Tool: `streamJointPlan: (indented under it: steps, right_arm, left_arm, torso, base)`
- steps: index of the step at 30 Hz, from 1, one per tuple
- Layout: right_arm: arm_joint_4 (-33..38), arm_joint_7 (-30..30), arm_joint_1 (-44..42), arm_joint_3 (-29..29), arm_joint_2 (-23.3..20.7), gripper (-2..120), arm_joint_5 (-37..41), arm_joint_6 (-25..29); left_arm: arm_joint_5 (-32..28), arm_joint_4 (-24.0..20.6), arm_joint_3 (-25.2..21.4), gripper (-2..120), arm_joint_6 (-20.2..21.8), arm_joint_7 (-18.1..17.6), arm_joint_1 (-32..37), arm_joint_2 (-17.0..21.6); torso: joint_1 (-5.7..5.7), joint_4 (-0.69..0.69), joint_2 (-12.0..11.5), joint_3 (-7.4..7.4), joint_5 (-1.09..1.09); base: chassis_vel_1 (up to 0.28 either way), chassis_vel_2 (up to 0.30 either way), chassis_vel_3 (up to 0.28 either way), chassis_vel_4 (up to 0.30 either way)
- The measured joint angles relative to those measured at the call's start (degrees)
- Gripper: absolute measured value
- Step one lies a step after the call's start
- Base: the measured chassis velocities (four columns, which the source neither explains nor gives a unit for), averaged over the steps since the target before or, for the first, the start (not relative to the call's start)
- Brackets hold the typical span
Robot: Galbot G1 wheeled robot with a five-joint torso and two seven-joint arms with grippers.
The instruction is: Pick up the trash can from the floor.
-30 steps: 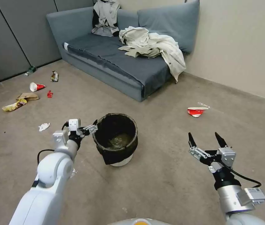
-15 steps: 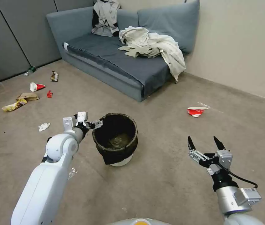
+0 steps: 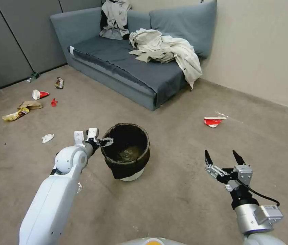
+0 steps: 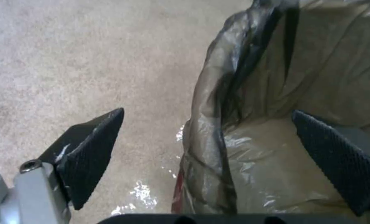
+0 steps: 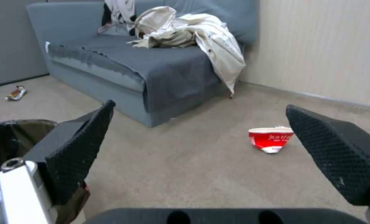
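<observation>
the left hand, spread wide, straddles the bin rim, ungripped; bin on the floor; right hand spread, idle.

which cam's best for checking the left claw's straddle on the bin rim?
Left wrist: open left claw straddles the bin rim, one finger inside, one outside. Head shows the claw at the rim, small. Right wrist catches just the bin's edge.

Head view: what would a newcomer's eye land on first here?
First the trash can, its dark bag folded over the rim, standing mid-floor with the open left gripper straddling its near-left rim, one finger outside and one inside. Then the open right gripper, hovering apart to the right. Behind, a grey sofa draped with pale clothing, and litter scattered far left.
</observation>
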Motion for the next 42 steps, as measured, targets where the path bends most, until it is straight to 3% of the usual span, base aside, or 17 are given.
streamJointPlan:
  steps: [8,27,38,39,40,42]
  right_arm:
    - [-0.49,0.17,-0.02,0.32,-0.23,100,0.23,0.14]
    - [-0.74,0.69,0.20,0.52,-0.74,100,1.01,-0.05]
    - [-0.89,0.86,0.31,0.49,-0.70,100,1.00,-0.10]
    - [-0.92,0.95,0.37,0.45,-0.67,100,0.97,-0.11]
    - [-0.92,0.95,0.37,0.45,-0.67,100,0.97,-0.11]
    - [-0.94,1.08,0.42,0.41,-0.59,100,0.94,-0.14]
  left_arm:
    - [1.21,2.22,0.56,100,-0.14,1.42,-1.11,-0.67]
    - [3.40,5.41,1.27,95,-0.38,1.06,-2.47,-2.11]
    - [3.67,5.76,1.40,63,-0.39,1.02,-2.78,-2.36]
    - [3.64,5.78,1.48,51,-0.39,0.97,-2.88,-2.44]
    - [3.64,5.78,1.48,51,-0.39,0.97,-2.88,-2.44]
    - [3.36,5.98,1.73,40,-0.38,0.43,-3.19,-2.61]
  torso:
    - [0.00,0.00,0.00,0.00,0.00]
    - [0.00,0.01,0.00,-0.01,0.03]
    - [0.00,0.01,0.00,-0.01,0.01]
    - [0.00,0.01,0.00,-0.01,0.01]
    - [0.00,0.01,0.00,-0.01,0.01]
    - [0.00,0.00,0.00,-0.01,0.00]
  base:
    - [0.000,0.000,0.000,0.000]
    - [0.000,0.000,0.000,0.000]
    - [0.000,0.000,0.000,0.000]
    - [0.000,0.000,0.000,0.000]
    - [0.000,0.000,0.000,0.000]
    - [0.000,0.000,0.000,0.000]
